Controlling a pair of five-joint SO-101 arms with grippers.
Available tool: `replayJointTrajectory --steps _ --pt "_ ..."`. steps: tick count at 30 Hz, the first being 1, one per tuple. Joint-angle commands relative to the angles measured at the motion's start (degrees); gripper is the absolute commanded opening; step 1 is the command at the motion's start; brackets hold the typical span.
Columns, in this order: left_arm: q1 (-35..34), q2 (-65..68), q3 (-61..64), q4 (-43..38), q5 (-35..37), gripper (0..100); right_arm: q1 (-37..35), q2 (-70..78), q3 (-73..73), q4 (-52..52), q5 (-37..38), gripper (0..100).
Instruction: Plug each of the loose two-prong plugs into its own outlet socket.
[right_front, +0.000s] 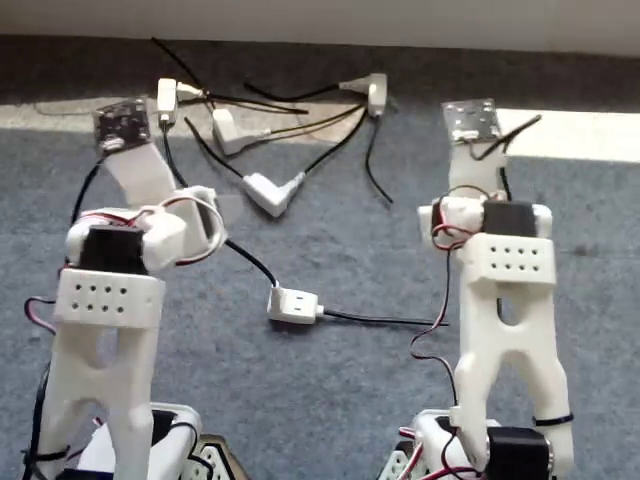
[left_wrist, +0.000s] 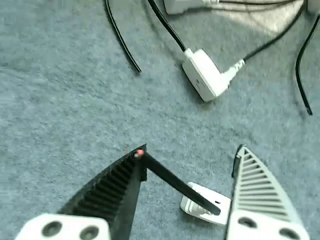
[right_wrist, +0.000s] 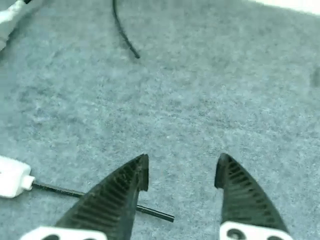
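A white outlet socket (right_front: 293, 305) lies on the grey carpet between the two arms, with a black cable (right_front: 380, 320) running off to the right. Several white two-prong plugs lie loose farther back: one (right_front: 270, 192) nearest, another (right_front: 225, 130), one (right_front: 165, 100) at the back left and one (right_front: 375, 92) at the back right. My left gripper (left_wrist: 191, 150) is open just above the socket (left_wrist: 205, 206), whose black cable (left_wrist: 170, 179) crosses between the fingers; the nearest plug (left_wrist: 204, 80) lies beyond it. My right gripper (right_wrist: 183, 156) is open over bare carpet, holding nothing, with the socket's end (right_wrist: 10, 182) off to one side.
Thin black and white leads (right_front: 300, 110) trail tangled among the plugs at the back. A loose black wire end (right_wrist: 125, 37) lies ahead of the right gripper. A pale strip of sunlight falls on the carpet at the back right.
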Motion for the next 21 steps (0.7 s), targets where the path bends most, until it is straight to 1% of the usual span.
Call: replayJointTrajectory --steps 1,4,7,9,12,14,17,21 --pt "-9.5 -5.0 -4.4 4.4 -0.3 29 -8.4 -0.2 1.7 -1.1 4.6 24.9" --pt "-15.3 -5.7 -3.2 6.9 -0.2 29 -15.3 -0.2 4.2 -1.4 6.5 24.9" --pt "-19.2 -5.8 -0.6 7.4 -0.3 29 -22.5 -0.2 6.7 -1.5 11.3 25.1" --pt "-21.8 -5.8 1.7 7.2 -0.3 29 -26.5 -0.2 8.3 -1.3 16.4 25.1" --pt "-24.2 -5.9 4.5 6.9 -0.4 29 -30.8 -0.1 11.6 -0.7 28.9 25.1" --pt "-25.0 -5.9 5.7 6.9 -0.4 29 -33.0 -0.1 13.1 -0.9 33.4 25.1" --pt "-25.4 -5.9 6.0 7.0 -0.4 29 -35.6 -0.1 13.7 -1.1 35.3 25.1" --pt "-25.4 -5.9 6.0 7.3 -0.4 29 -39.3 0.0 13.8 -1.2 35.3 25.1"
